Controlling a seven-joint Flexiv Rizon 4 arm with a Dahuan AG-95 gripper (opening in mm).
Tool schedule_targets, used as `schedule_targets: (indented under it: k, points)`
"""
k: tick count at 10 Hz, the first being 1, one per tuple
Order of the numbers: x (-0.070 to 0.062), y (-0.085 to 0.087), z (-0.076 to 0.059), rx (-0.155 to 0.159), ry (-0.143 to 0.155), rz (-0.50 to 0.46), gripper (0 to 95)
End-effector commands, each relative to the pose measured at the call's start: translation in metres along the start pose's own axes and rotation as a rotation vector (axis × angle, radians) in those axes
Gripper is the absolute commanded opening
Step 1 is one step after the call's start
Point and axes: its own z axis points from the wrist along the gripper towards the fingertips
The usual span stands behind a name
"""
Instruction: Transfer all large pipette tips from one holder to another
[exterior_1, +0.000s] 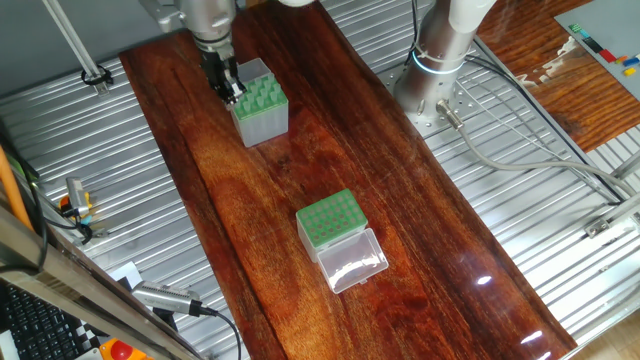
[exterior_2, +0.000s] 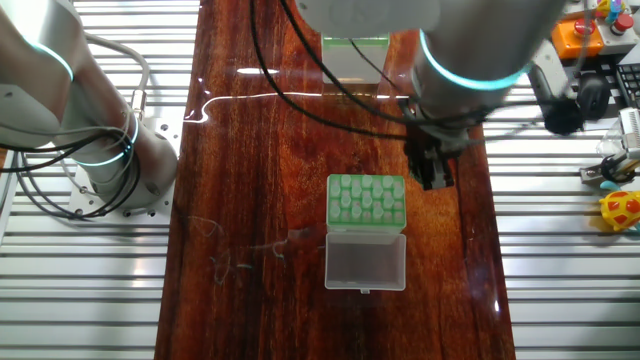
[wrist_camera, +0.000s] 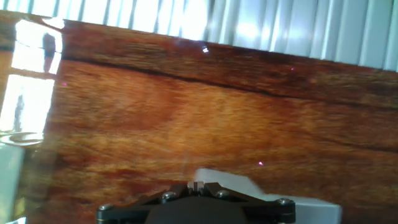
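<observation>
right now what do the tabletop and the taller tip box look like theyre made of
Tabletop: dark reddish wood or wood-look veneer with a glossy coat; the grain and bright window glare show it.
Taller tip box: likely plastic, with cloudy grey translucent walls and a matt green top plate dotted with holes.

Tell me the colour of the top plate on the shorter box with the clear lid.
Green, dotted with round holes. The top plate shows best in the other fixed view.

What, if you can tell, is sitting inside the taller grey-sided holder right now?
Pale pipette tips stand in the taller holder's green top plate. The gripper covers part of its far-left corner, so a few tips there are partly hidden.
</observation>
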Motion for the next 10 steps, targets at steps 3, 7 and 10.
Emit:
schedule_targets:
  k: [3, 7, 10]
  points:
    - [0.0055, 0.0013, -0.0052, 0.021, -0.015, 0.039, 0.0]
    - [0.006, 0.0, -0.0068, 0.02, -0.016, 0.208, 0.0]
    - [0.0036, -0.0005, -0.0079, 0.007, -0.012, 0.259, 0.0]
